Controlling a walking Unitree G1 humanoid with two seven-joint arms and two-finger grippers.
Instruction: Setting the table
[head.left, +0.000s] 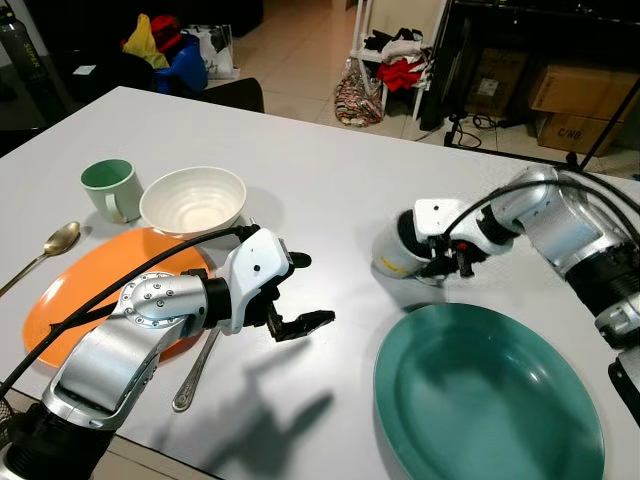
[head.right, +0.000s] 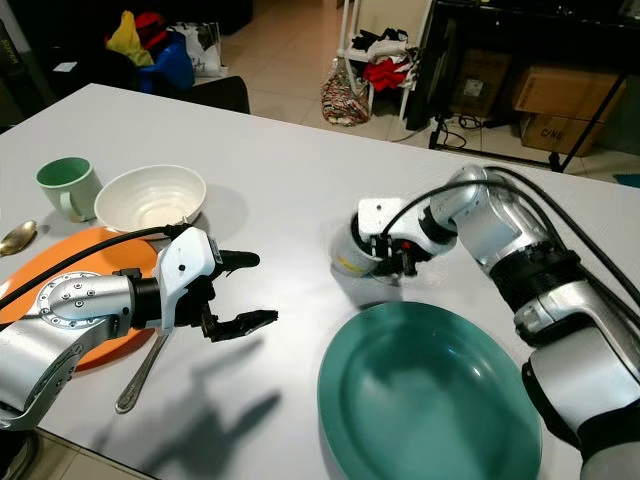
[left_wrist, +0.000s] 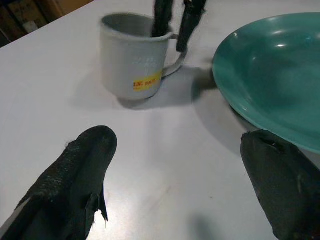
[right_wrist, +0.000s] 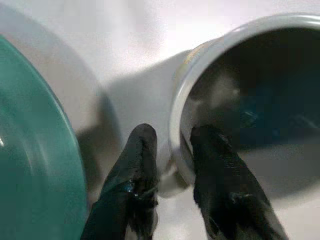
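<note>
The right claw (right_wrist: 167, 150) was clamped on the rim of the grey mug (left_wrist: 132, 60), one finger inside, one outside; it hid part of the mug from the head views. The mug stood mid-surface (head.left: 330, 180), just beside the teal plate (head.left: 490, 390). The left claw (head.left: 305, 292) hovered nearby, fingers apart.

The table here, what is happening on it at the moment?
The robot is setting a white table. Its right gripper is shut on the rim of a grey mug, one finger inside and one outside, just behind a large teal plate. The left gripper hovers open over the table between the two place settings, holding nothing. On the robot's left lie an orange plate with a white bowl, a green mug and a gold spoon close by. A second spoon lies at the orange plate's edge.
</note>
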